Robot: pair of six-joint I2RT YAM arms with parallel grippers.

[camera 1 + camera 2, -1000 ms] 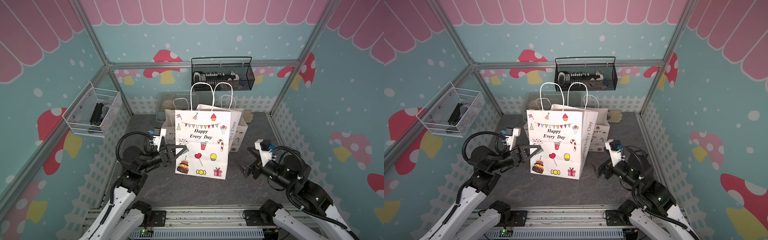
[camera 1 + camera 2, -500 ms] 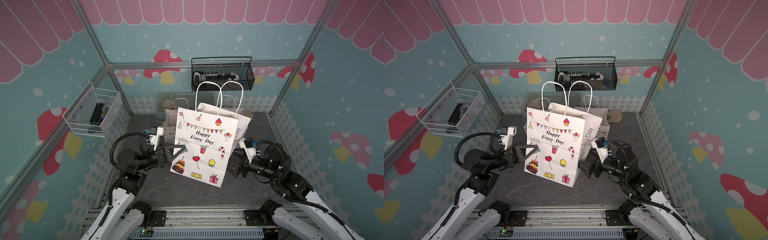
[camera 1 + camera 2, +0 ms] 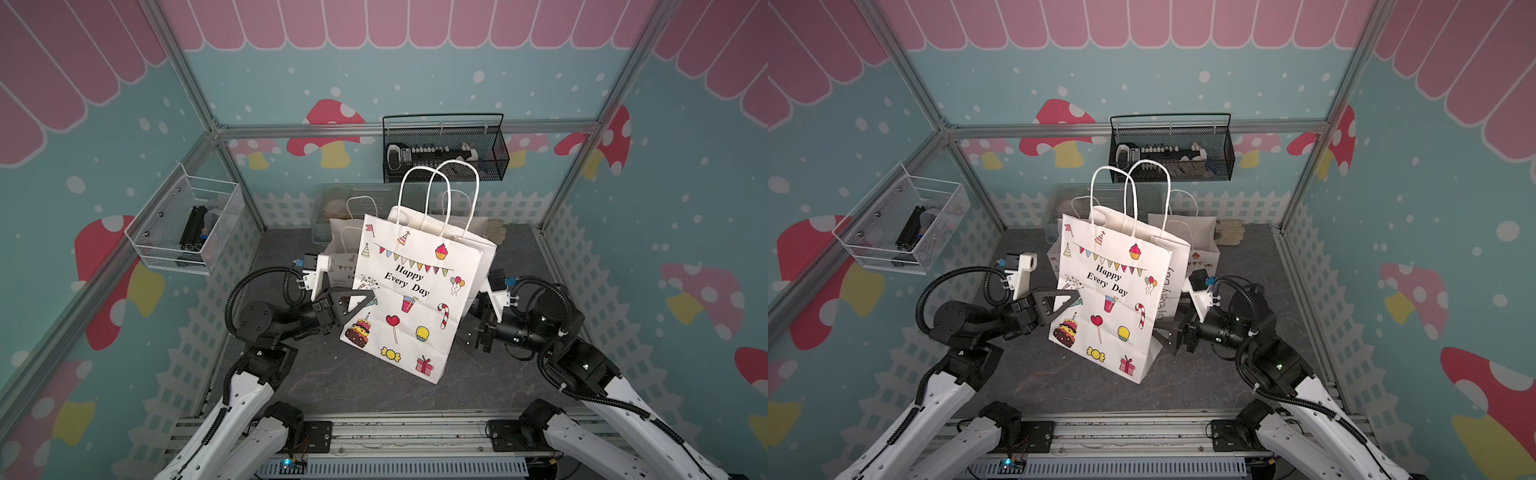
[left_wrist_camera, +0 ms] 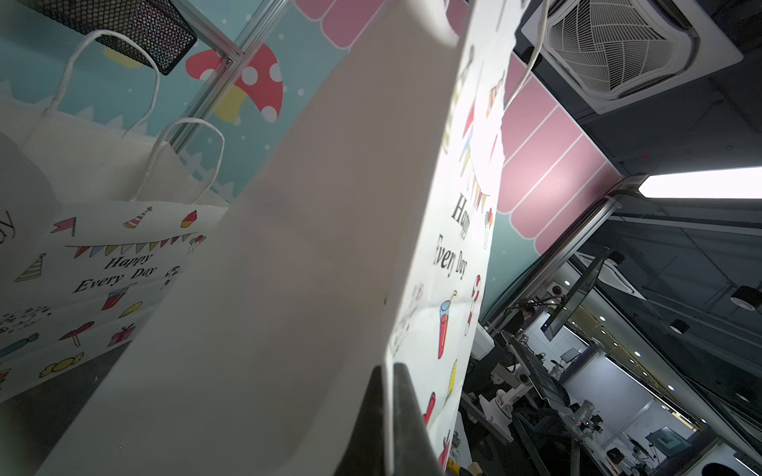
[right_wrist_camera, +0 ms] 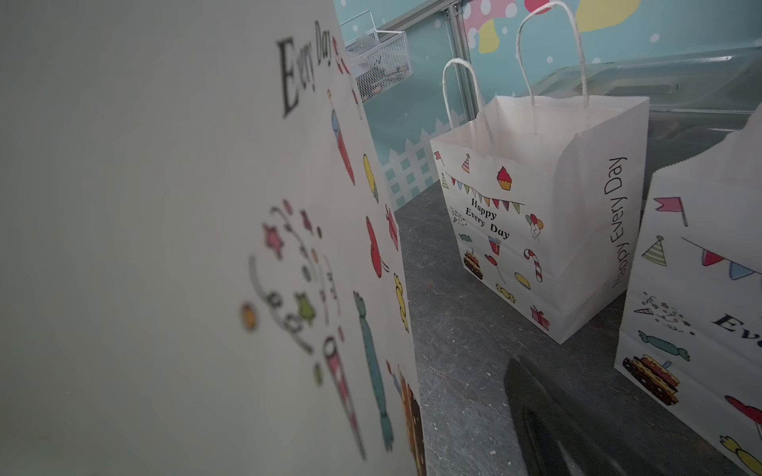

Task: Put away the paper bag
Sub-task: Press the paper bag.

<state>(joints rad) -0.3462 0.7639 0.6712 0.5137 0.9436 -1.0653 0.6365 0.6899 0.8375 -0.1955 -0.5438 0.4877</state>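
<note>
- White party-printed paper bag (image 3: 411, 307) hangs tilted above the centre of the grey worktop (image 3: 332, 382).
- Left claw (image 3: 365, 300) pinches its 9 o'clock edge; right claw (image 3: 1170, 332) gapes at 3 o'clock.
- The right one should close squarely on the side fold.

Open floor (image 3: 332, 386) before paper bag (image 3: 411, 299); spare bags (image 5: 536, 230) behind
</note>
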